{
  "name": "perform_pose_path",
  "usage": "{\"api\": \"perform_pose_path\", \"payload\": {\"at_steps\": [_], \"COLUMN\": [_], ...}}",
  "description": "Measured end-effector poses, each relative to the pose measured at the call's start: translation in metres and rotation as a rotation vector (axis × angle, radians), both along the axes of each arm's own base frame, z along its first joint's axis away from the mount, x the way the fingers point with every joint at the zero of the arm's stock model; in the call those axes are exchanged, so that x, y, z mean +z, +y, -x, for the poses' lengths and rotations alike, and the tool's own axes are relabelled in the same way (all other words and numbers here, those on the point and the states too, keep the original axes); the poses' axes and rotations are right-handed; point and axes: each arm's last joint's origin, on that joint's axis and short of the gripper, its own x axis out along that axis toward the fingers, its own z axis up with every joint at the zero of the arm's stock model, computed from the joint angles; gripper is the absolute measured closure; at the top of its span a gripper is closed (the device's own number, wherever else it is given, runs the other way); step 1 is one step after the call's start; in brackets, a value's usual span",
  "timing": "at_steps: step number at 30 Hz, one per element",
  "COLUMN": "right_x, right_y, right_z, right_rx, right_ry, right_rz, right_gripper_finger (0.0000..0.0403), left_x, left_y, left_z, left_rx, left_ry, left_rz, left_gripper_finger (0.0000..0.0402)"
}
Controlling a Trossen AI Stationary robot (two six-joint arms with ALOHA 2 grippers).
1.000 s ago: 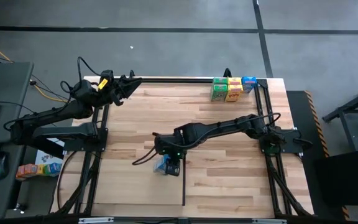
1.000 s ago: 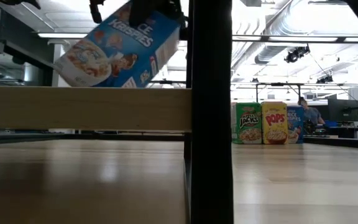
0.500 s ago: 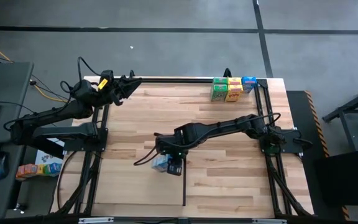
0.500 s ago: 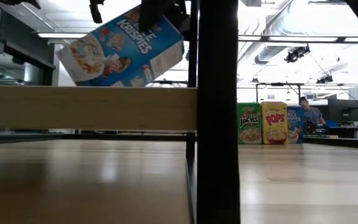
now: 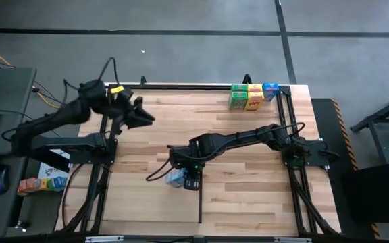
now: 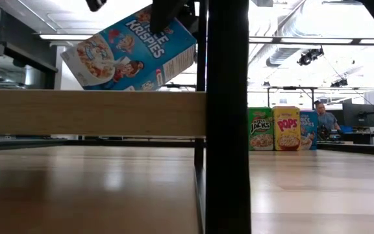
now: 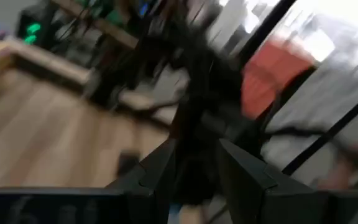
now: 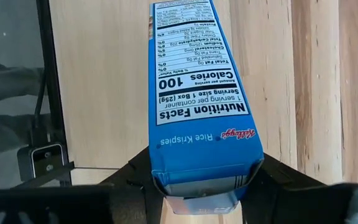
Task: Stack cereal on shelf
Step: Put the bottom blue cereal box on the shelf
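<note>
My right gripper (image 5: 189, 178) is shut on a blue Rice Krispies cereal box (image 6: 130, 49) over the middle of the table. The box is tilted in the air above the shelf's pale bar (image 6: 89, 112). The shelf's thin black bar (image 5: 200, 202) runs toward the near edge. A green box (image 5: 238, 98), a yellow-orange box (image 5: 254, 97) and another blue box (image 5: 270, 90) stand upright in a row at the far right corner. My left gripper (image 5: 146, 117) is open and hangs over the far left part of the table, holding nothing. My right gripper (image 8: 202, 182) pinches the blue box at one end (image 8: 199, 186), with a finger on each broad face and the narrow nutrition panel (image 8: 194, 93) facing the wrist camera. It comes from above. The box is lifted clear, tilted, with its long body reaching away from the fingers.
A tall black post (image 6: 226, 117) stands close in front of the low camera. More small boxes (image 5: 38, 183) lie on the side desk left of the table. Bare wood (image 5: 248, 196) lies right of the black bar. A person (image 6: 323, 120) sits far behind the table.
My left arm has swung from the table's far left corner toward the table's near side. The blue box in my right gripper has tipped a little further; the gripper stays shut on it.
</note>
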Motion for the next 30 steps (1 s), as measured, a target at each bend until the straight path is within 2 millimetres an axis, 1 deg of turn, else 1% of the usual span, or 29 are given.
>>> {"api": "perform_pose_path", "payload": {"at_steps": [3,5,7,12,17,21,24,28,30], "right_x": [0.000,0.000,0.000,0.000,0.002,0.003,0.014,0.037,0.045], "right_y": [-0.001,-0.001,-0.001,-0.003,-0.009,-0.013,-0.016,-0.023,-0.028], "right_z": [0.000,0.000,0.000,-0.001,-0.004,-0.006,-0.008,-0.011,-0.008], "right_rx": [-0.001,-0.001,-0.001,-0.031,-0.056,-0.057,-0.050,-0.071,-0.091], "right_ry": [0.007,0.006,0.006,-0.003,-0.018,-0.026,-0.075,-0.184,-0.226], "right_rz": [0.001,0.001,0.001,0.002,-0.008,-0.040,-0.063,-0.061,-0.054], "right_gripper_finger": [0.0261,0.0261,0.0261,0.0261,0.0261,0.0261,0.0261,0.0261,0.0261], "left_x": [0.018,0.025,0.023,0.012,0.013,0.010,0.006,0.000,-0.003], "left_y": [-0.007,-0.013,-0.018,-0.030,-0.036,-0.039,-0.040,-0.043,-0.045], "left_z": [0.018,0.030,0.038,0.048,0.044,0.035,0.025,0.012,0.005], "left_rx": [0.049,0.070,0.041,-0.041,-0.097,-0.142,-0.140,-0.153,-0.164], "left_ry": [0.143,0.229,0.324,0.477,0.470,0.493,0.517,0.549,0.560], "left_rz": [-0.106,-0.135,-0.112,-0.041,-0.035,-0.112,-0.204,-0.330,-0.387], "left_gripper_finger": [0.0280,0.0267,0.0248,0.0187,0.0135,0.0114,0.0111,0.0110,0.0110]}}
